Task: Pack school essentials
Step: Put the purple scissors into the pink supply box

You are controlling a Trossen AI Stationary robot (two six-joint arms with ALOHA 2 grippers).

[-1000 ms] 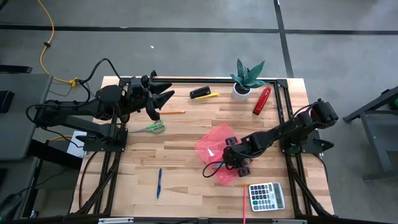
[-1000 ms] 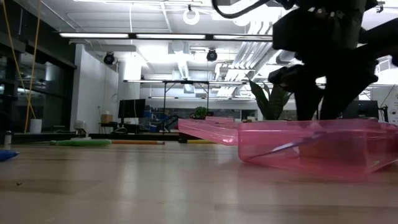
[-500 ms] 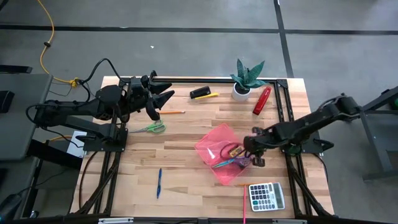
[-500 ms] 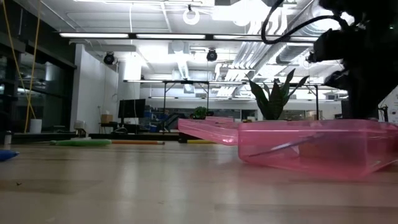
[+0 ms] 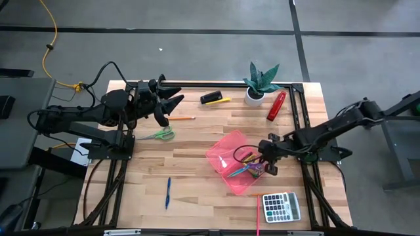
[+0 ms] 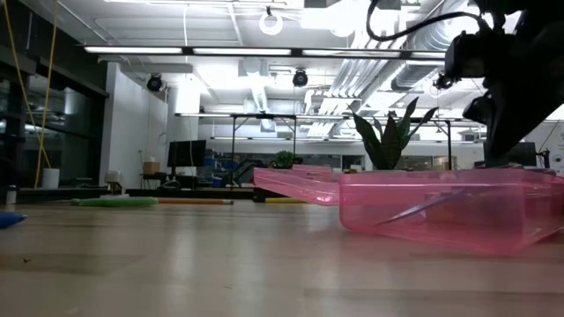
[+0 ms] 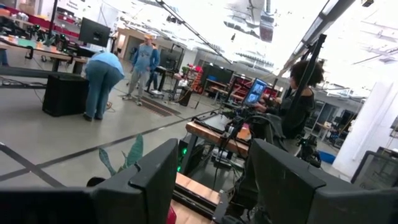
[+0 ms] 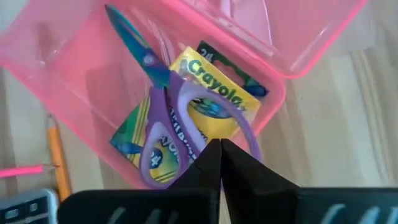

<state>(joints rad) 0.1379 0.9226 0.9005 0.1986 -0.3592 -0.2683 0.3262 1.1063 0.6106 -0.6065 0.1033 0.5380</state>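
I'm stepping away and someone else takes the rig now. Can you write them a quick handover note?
Right gripper: shut, empty, at the pink tray's edge.
Left gripper: open, waiting at the table's far left.
Done: purple-handled scissors and Crayola crayon box lie in the tray.
Left: green-handled scissors, blue pen, orange pencil, all on the table; another pencil lies beside the tray.

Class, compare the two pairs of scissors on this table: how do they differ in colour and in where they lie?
Colour: the purple-handled scissors have purple handles and blue blades; the green-handled scissors have green handles. Place: the purple pair lies inside the pink tray, on top of the crayon box; the green pair lies on the bare table, near the left arm. Neither is held by a gripper.
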